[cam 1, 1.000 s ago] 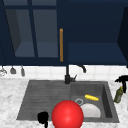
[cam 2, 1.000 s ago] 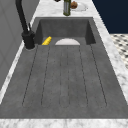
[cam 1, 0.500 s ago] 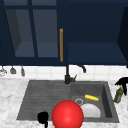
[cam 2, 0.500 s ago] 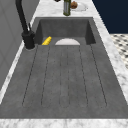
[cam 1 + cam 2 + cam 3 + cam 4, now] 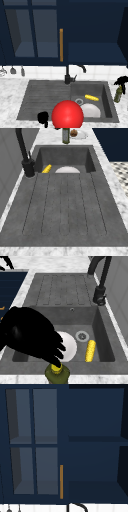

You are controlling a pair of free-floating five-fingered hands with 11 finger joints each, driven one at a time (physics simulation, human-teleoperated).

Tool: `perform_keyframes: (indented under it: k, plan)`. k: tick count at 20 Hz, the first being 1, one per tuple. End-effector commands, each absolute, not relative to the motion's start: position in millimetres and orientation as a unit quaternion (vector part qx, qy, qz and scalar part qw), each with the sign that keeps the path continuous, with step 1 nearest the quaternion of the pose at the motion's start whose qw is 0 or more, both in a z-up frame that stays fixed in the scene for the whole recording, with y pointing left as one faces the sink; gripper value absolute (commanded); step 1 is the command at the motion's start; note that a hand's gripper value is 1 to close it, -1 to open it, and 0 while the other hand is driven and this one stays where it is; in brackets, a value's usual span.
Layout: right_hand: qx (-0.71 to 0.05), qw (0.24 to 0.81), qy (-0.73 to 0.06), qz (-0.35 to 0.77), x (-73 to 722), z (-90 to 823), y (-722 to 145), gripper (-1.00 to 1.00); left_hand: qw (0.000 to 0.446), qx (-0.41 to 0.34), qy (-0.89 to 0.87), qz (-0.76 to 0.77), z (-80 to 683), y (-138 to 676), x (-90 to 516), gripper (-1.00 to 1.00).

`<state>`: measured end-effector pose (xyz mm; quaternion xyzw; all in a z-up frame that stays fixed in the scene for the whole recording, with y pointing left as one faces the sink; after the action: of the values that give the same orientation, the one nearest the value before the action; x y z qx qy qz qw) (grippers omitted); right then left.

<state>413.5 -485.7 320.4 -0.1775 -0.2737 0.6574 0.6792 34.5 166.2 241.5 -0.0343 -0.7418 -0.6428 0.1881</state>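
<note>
The right hand's (image 5: 121, 80) fingers (image 5: 53, 352) spread downward, tips touching the olive-green bottle's (image 5: 118, 93) yellow cap, seemingly not clamped. The bottle stands on the counter (image 5: 10, 92) at the sink's (image 5: 107, 92) right edge. The left hand (image 5: 43, 117) hangs at the sink's front-left corner, its fingers unclear.
</note>
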Motion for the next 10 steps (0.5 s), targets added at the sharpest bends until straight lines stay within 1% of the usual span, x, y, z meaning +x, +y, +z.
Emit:
perform_keyframes:
  k: [1, 10]
  plan:
    - [-0.175, 0.663, -0.264, 0.678, 411, 320, -483, -1.00, 0.188, -0.034, -0.742, -0.643, 242, 166, 34, 0.00]
    - [-0.172, 0.669, -0.267, 0.673, 391, 320, -481, -1.00, 0.188, -0.034, -0.742, -0.643, 242, 166, 34, 0.00]
